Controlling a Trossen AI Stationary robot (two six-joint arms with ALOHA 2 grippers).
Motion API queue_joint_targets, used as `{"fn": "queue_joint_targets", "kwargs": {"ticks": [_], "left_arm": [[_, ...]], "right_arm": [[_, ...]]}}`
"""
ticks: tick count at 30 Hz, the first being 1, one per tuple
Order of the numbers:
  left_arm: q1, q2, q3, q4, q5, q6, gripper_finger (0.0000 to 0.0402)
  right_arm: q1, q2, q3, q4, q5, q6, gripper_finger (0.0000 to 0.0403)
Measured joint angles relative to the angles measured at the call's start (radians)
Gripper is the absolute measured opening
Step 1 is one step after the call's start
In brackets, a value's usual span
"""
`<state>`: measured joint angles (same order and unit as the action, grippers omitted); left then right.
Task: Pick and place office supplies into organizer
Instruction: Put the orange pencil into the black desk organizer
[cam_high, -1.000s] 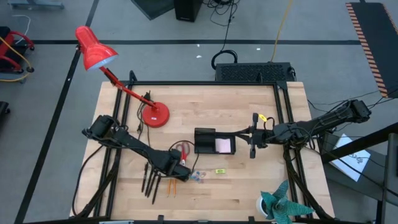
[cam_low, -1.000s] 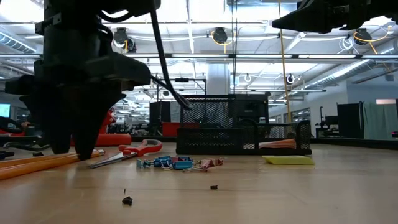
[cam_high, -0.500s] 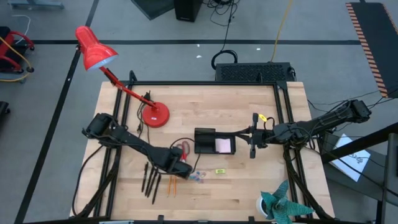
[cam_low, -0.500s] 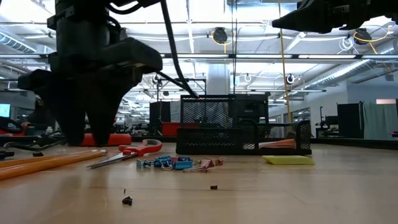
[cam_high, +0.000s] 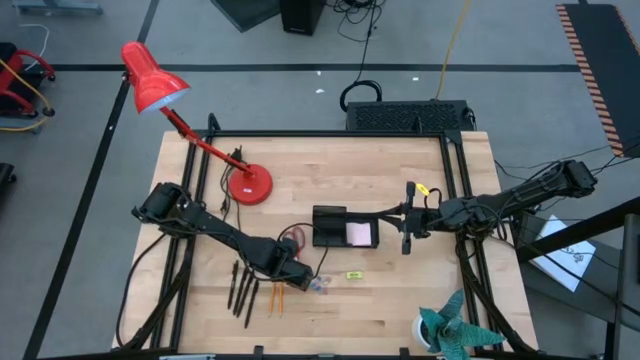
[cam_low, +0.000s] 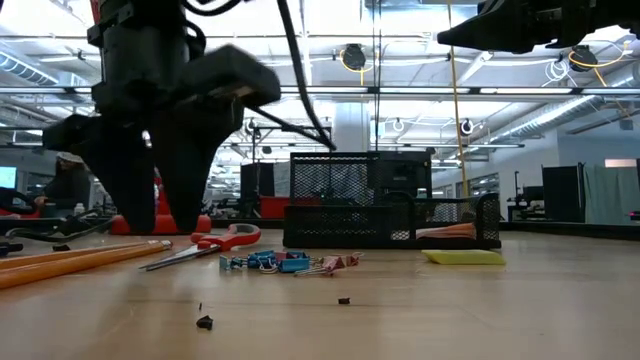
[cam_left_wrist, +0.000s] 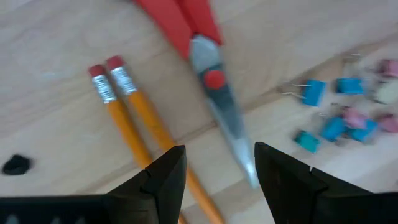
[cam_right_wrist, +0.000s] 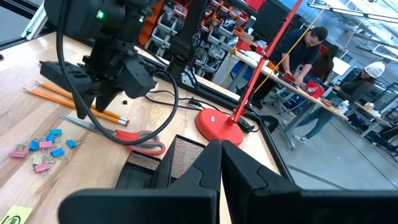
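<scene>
Left wrist view: my left gripper (cam_left_wrist: 216, 169) hangs spread, empty, over the scissors (cam_left_wrist: 208, 81) blade tip beside two pencils (cam_left_wrist: 127, 115). I risk pinching slick steel; scissors could pivot out.

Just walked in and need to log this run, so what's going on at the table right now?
The robot is sorting office supplies into the black organizer, which already holds a pink note pad. The left gripper hangs open right over the red-handled scissors, with the blade tip between its fingers, holding nothing yet. Orange pencils and coloured clips lie loose on the table beside them. The right gripper waits shut by the organizer's far end.
</scene>
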<state>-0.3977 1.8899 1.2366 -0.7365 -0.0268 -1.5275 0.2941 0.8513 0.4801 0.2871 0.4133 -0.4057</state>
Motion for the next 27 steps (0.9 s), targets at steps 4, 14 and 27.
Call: {"fn": "queue_joint_targets", "kwargs": {"ticks": [4, 14, 27], "left_arm": [[0.000, 0.000, 0.000, -0.004, 0.000, -0.004, 0.0198], [-0.022, 0.016, 0.000, -0.021, -0.004, -0.031, 0.0197], [-0.023, 0.079, 0.002, 0.002, 0.030, -0.026, 0.0198]], "right_arm": [[0.000, 0.000, 0.000, 0.000, 0.000, 0.000, 0.0004], [0.000, 0.000, 0.000, 0.000, 0.000, 0.000, 0.0004], [0.000, 0.000, 0.000, 0.000, 0.000, 0.001, 0.0004]]}}
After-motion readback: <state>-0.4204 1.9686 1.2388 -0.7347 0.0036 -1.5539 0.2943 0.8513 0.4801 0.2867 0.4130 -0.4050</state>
